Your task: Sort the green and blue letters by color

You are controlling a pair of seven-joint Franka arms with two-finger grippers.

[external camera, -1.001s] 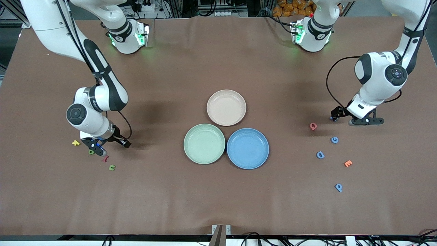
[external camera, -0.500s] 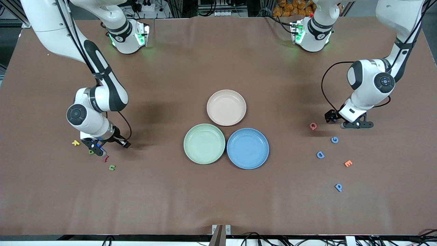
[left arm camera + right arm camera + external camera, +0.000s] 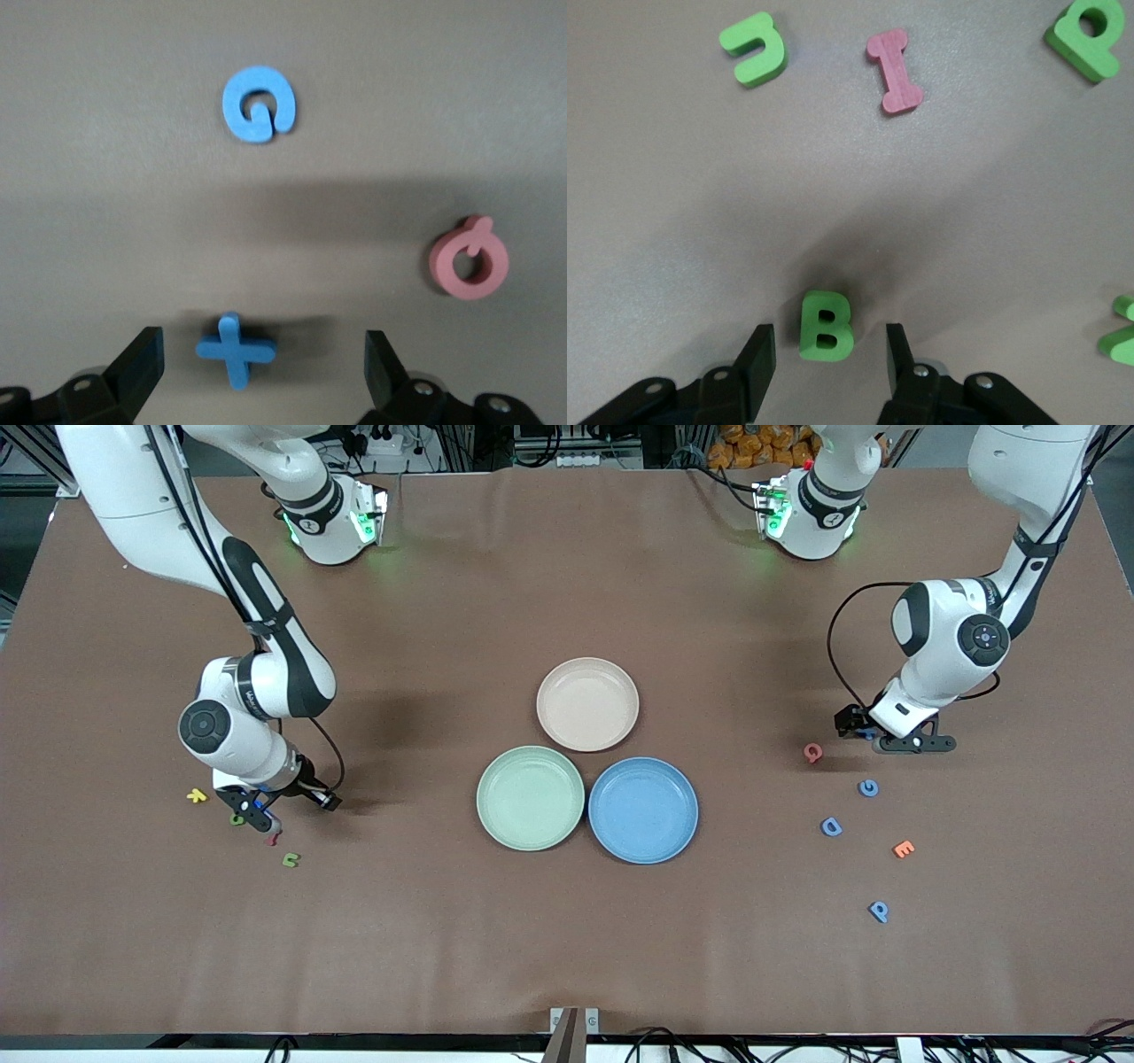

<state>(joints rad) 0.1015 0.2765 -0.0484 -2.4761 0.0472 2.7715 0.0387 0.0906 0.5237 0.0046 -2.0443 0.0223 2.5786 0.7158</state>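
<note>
Nearest the desk's front edge on the left arm's end lie the blue P [image 3: 878, 911], orange E [image 3: 903, 849], blue D [image 3: 831, 826] and blue G [image 3: 868, 786]. Toward the right arm's end sits the green U [image 3: 291, 859], with the dark red letter [image 3: 894, 70] and green P [image 3: 1090, 37] close by. Mid-desk, the green plate [image 3: 496, 824] and blue plate [image 3: 680, 824] touch, both bare, the beige plate [image 3: 620, 682] just past them.

Both arms look to be at the first pick. The right gripper [image 3: 825, 361] straddles the green B [image 3: 826, 326], jaws partly open and not yet touching it; closing and lifting toward the green plate should follow. The left gripper [image 3: 264, 359] stands wide open around the blue X [image 3: 234, 349], holding nothing, the pink Q [image 3: 469, 258] beside it.

Open brown desk separates letters from plates, so carrying paths look free; neighbouring letters stand clear of each pick.
</note>
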